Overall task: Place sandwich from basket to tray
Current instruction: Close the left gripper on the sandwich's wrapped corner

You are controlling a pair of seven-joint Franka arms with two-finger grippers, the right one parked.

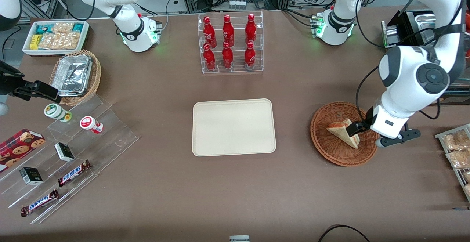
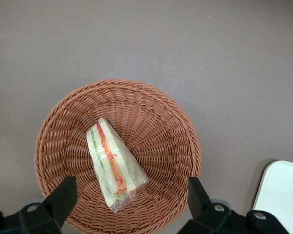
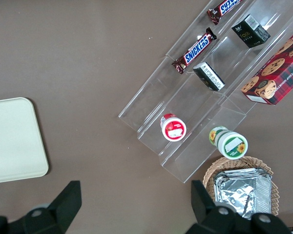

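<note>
Hovering over the wicker basket [image 1: 344, 133], the left arm's hand [image 2: 129, 202] hung spread wide, its two fingers [image 2: 62, 197] flanking the wrapped sandwich wedge [image 2: 114, 165] with clear gaps on both sides and gripping nothing. The sandwich rested on its edge in the basket's bowl, well apart from the cream tray [image 1: 234, 127] on the worktop [image 1: 235, 190]. A clean pickup likely called for lowering straight down, centring the fingers across the bread faces, and closing gently so the soft wedge was not crushed.
</note>
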